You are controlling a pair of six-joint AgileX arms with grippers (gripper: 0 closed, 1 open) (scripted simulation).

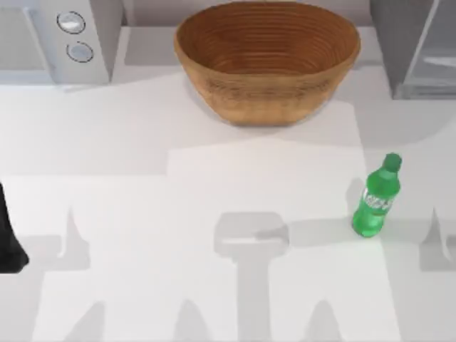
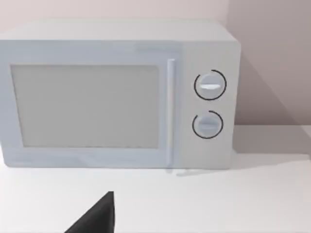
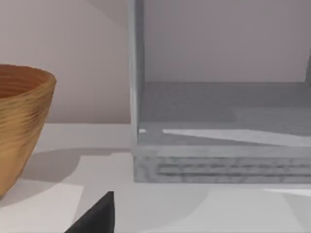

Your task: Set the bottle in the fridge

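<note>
Sizing up: which arm takes the bottle, and from what side.
bottle: stands upright on the table, right side of the top view, cap tipped slightly toward the back in that view. Long axis vertical, so a side-on grasp around the body below the cap looks right.
fridge: back-right corner of the table, directly behind the bottle. In the right wrist view the fridge shows an open cavity with a bare grey floor, door frame at its near edge.
nearer arm: my right, judging by side. The bottle sits well to the right of centre and well apart from my left arm.
left arm: dark link parked at the left edge of the top view; its wrist camera faces the microwave. Idle.
left gripper: a dark tip in the left wrist view; cannot tell its state.
right gripper: a dark tip in the right wrist view; cannot tell its state. Holding nothing that I can see.
direction: right wrist camera faces the fridge and basket, bottle not in front of it, so I judge the bottle lies below or behind that line of sight.
basket: back centre, well left of the bottle-to-fridge path.
progress: nothing grasped, bottle untouched.
</note>
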